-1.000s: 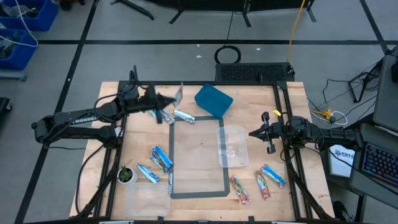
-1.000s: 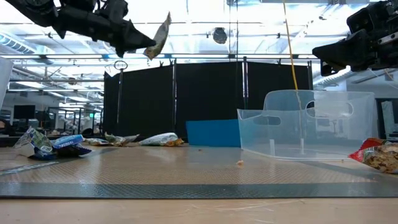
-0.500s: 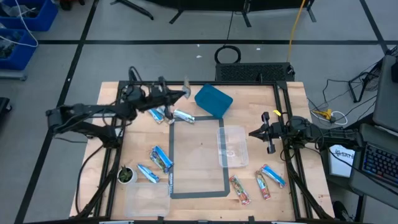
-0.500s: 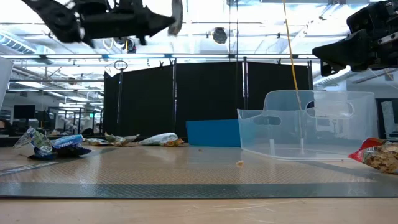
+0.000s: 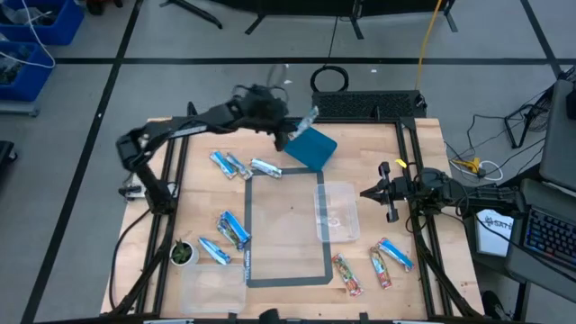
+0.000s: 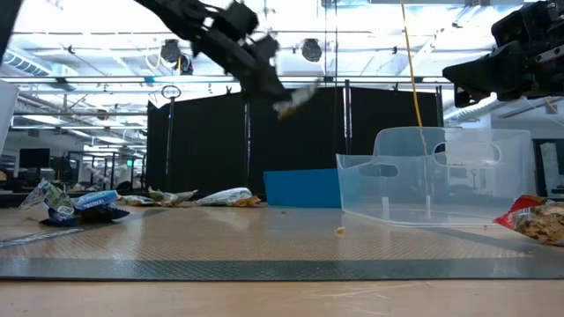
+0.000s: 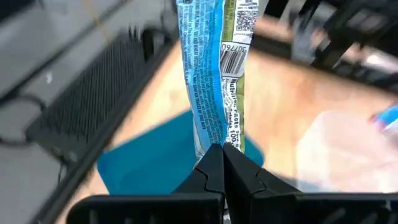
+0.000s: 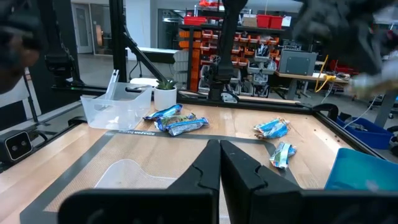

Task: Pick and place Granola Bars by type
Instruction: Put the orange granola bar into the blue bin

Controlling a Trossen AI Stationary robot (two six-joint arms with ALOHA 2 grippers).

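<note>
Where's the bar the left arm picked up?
In the high view, the bar hangs in the left claw at the table's far edge, just above the blue bin.

The held bar (image 7: 214,74) runs off the left wrist view at 12 o'clock. In the low view, motion smears the left gripper (image 6: 280,99). The red bar (image 6: 536,220) is cropped at 3 o'clock.
</note>
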